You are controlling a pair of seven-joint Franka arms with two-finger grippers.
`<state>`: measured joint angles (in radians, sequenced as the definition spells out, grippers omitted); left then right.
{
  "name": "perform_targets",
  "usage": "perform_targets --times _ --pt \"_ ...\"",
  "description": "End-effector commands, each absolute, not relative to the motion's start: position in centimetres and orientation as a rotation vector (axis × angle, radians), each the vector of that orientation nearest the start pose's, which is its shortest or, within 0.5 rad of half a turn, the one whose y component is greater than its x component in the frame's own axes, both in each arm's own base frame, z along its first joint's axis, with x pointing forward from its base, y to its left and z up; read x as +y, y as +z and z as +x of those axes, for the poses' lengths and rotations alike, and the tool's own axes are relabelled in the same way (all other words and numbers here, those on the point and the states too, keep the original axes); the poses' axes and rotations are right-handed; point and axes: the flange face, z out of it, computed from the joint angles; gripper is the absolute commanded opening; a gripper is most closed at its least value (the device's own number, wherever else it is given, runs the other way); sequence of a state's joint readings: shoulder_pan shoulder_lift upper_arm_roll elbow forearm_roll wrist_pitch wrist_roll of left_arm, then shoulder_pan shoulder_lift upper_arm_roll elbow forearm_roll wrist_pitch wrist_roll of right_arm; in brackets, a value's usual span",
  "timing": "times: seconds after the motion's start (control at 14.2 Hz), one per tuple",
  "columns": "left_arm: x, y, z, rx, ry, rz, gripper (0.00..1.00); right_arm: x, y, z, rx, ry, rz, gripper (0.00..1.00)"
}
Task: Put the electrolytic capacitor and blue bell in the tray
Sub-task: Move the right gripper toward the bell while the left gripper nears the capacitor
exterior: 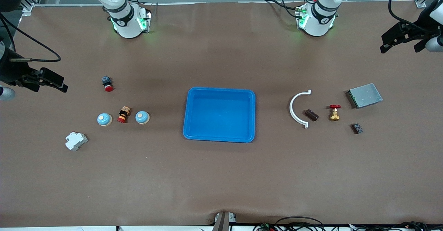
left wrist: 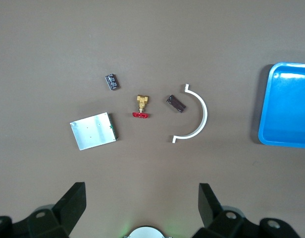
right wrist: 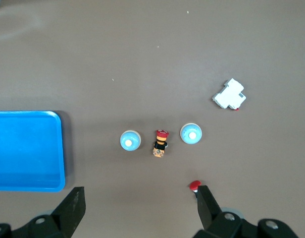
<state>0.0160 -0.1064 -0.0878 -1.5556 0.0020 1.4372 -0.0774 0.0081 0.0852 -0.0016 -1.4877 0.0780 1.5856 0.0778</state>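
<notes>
Front view shows the blue tray (exterior: 220, 135) lying mid-table with nothing in it, and both arms drawn back high at the table's ends. The left gripper (exterior: 403, 41) hangs over the edge at the left arm's end, its jaws spread wide and holding nothing; the left wrist view shows its two dark fingers (left wrist: 72, 202) standing well apart. Under that camera, out ahead of the open jaws, lie a grey metal box (left wrist: 93, 130), a small brass valve with a red handle (left wrist: 141, 106), a small black component (left wrist: 112, 82), a dark cylindrical capacitor (left wrist: 176, 103) and a white curved clip (left wrist: 196, 115). The capacitor sits on the other side of the valve from the clip, well apart from the tray. The right gripper (exterior: 52, 80) hangs over the right arm's end of the table, likewise wide open and empty. Ahead of its jaws sit two blue bells (right wrist: 130, 140) (right wrist: 191, 133) with a small red-topped figure (right wrist: 161, 143) between them, a white breaker block (right wrist: 230, 94), and a red push-button (right wrist: 194, 186) close to one finger (right wrist: 207, 204). Both bells rest on the table, well apart from the tray.
</notes>
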Motion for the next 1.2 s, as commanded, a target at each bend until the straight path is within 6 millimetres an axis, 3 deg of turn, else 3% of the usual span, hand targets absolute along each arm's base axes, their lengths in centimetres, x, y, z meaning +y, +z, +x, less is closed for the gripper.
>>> perform_targets --times 0.0,0.21,0.42,0.64,0.92,1.13 --pt "-3.9 68.0 50.5 -0.020 0.026 -3.131 1.00 0.8 61.4 57.5 0.120 0.072 -3.075 1.00" --pt "-3.7 68.0 50.5 -0.028 0.026 -3.130 1.00 1.0 61.7 57.4 0.112 0.072 -3.101 1.00" --pt "-3.5 65.5 52.2 -0.043 0.103 -3.132 1.00 0.2 62.1 57.7 0.117 0.016 -3.163 1.00" --pt "-3.0 60.3 55.1 -0.067 0.230 -3.126 1.00 -0.7 62.1 57.8 0.129 0.006 -3.161 1.00" --pt "-3.3 54.7 56.5 -0.217 0.267 -3.100 1.00 -1.3 62.4 58.0 0.058 -0.029 -3.152 1.00" --pt "-3.4 50.0 57.5 -0.304 0.304 -3.084 1.00 2.6 62.0 58.0 0.070 -0.018 -3.148 1.00"
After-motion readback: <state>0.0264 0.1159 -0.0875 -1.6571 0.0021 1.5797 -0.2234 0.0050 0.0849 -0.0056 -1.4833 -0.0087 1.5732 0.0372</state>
